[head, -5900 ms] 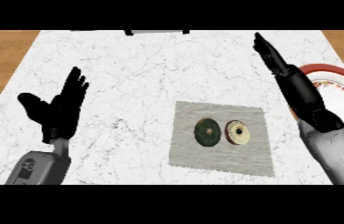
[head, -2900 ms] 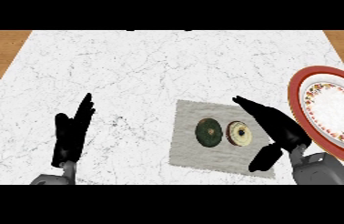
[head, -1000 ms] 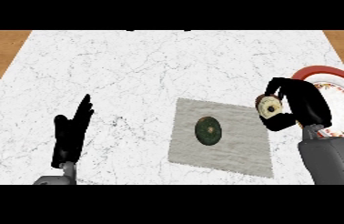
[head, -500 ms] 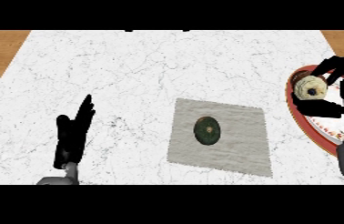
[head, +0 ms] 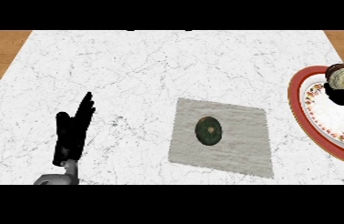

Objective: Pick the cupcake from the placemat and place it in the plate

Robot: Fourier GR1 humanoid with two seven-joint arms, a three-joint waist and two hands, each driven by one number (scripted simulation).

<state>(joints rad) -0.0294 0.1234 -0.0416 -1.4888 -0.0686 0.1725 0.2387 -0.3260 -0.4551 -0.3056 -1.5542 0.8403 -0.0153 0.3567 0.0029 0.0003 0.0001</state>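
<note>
Showing at the counter's right edge, the cupcake (head: pixel 339 77) is seen over the upper part of the plate (head: pixel 293 98) and is cut by the view's border. It is clasped by the right hand (head: pixel 331 88), of which only black fingers are visible. The dark part at the cupcake's top is its own brown base, and the fingers are seen against its lower side. The rest of that hand and its forearm are hidden past the border. Whether the cupcake is set on the plate's surface or is held just above it cannot be told.

The plate is marked by a red rim and a white middle with a patterned ring, and only its left part is shown. The placemat (head: pixel 235 150), a pale grey square turned slightly askew, is laid close to the counter's near edge, right of the middle and apart from the plate. A dark green round object (head: pixel 209 130) is seen on the placemat's left half.

The left hand (head: pixel 70 132) is shown near the counter's near left corner. It is held open with its fingers straight and pointed up, and its grey forearm (head: pixel 57 178) is seen below it. The counter (head: pixel 154 68) is topped in white marble, and wood is seen beyond its far corners.
</note>
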